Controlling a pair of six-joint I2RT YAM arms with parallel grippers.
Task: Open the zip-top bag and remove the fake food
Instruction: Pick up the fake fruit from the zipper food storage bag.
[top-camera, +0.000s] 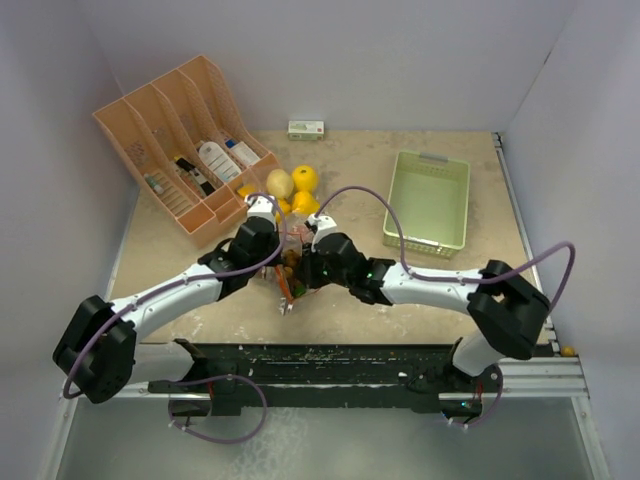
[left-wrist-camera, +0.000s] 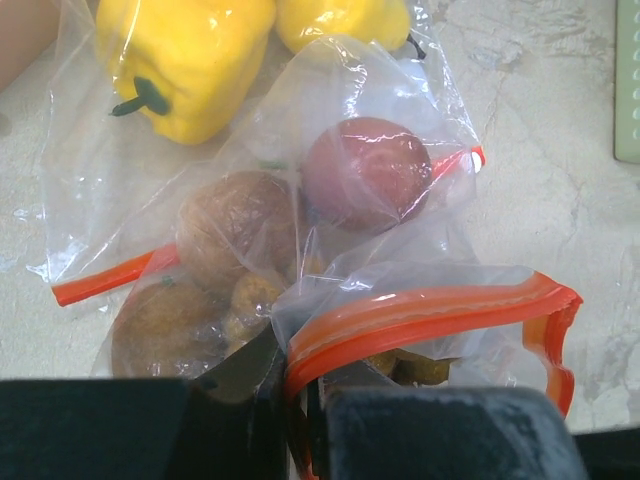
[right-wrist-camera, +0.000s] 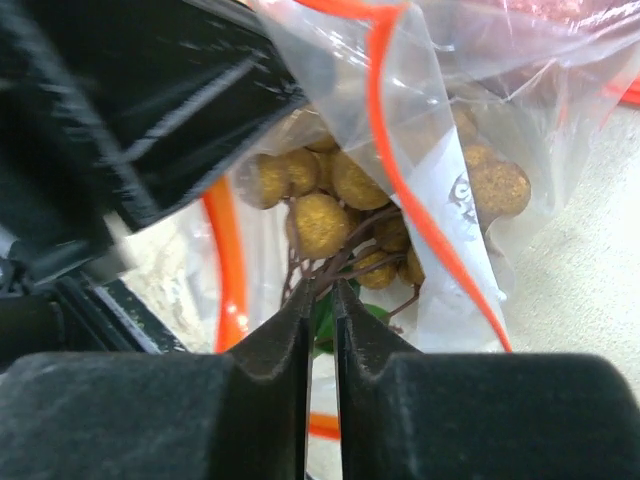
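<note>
The zip-top bag (top-camera: 291, 264) lies at the table's middle, clear with an orange zip strip (left-wrist-camera: 420, 313). My left gripper (left-wrist-camera: 300, 400) is shut on that strip at the bag's mouth. My right gripper (right-wrist-camera: 320, 292) is closing at the clear film of the bag (right-wrist-camera: 450, 190), its tips right by the stem of a cluster of small brown lumps (right-wrist-camera: 320, 225) inside. Behind, other clear bags hold a reddish ball (left-wrist-camera: 365, 170), a brown nut (left-wrist-camera: 235, 225) and a yellow pepper (left-wrist-camera: 185, 60). Yellow peppers and round fruit show beyond both grippers (top-camera: 280, 262), which meet over the bag.
An orange rack (top-camera: 185, 150) with bottles and packets stands at the back left. A pale green basket (top-camera: 432, 200) sits at the right. A small white box (top-camera: 306, 129) lies by the back wall.
</note>
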